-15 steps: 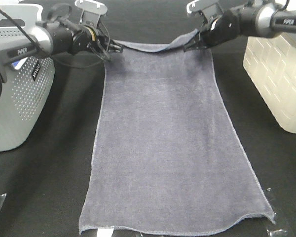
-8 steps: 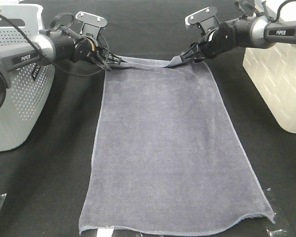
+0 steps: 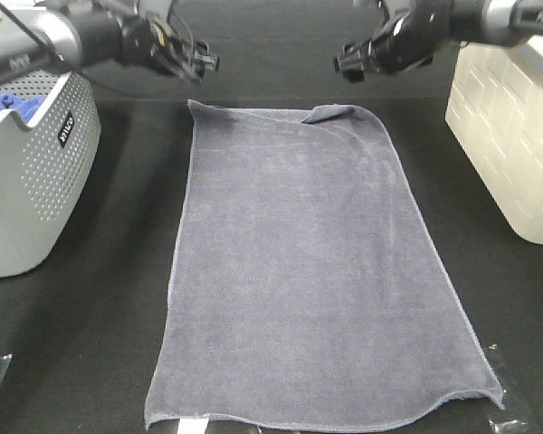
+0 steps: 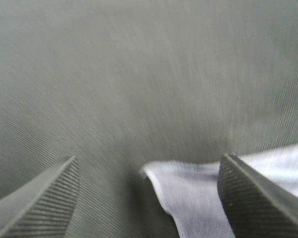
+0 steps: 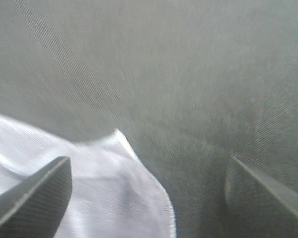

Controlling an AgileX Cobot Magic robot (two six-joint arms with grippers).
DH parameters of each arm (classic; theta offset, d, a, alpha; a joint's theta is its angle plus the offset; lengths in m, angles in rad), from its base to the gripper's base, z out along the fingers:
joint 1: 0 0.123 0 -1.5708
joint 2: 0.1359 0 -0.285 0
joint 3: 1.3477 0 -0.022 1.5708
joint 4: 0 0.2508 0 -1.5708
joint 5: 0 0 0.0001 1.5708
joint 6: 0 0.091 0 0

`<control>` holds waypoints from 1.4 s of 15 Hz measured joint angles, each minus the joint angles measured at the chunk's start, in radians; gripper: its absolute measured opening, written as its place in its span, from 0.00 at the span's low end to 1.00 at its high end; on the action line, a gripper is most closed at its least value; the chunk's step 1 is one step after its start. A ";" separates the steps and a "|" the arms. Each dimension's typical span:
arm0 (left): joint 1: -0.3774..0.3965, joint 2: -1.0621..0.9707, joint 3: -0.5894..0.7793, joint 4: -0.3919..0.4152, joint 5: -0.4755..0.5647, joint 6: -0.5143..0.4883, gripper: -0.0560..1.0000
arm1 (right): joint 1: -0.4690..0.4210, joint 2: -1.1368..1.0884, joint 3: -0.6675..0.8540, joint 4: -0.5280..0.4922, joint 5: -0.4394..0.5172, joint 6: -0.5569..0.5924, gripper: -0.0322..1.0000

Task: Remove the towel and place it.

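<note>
A black cloth covers the worktop (image 3: 90,344), matte under soft, even light. A perforated grey basket (image 3: 27,181) stands at its left edge, a cream brick-patterned bin (image 3: 511,136) at its right.

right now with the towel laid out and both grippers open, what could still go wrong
1. The towel has a folded-over far corner near the right gripper; it may stay creased unless smoothed.
2. The left gripper hangs well above the far edge, but a low sweep could snag and drag it.
</note>
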 joint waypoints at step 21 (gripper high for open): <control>-0.039 -0.778 0.336 -0.081 0.874 0.134 0.75 | 0.000 -0.636 0.233 0.126 0.936 0.000 0.80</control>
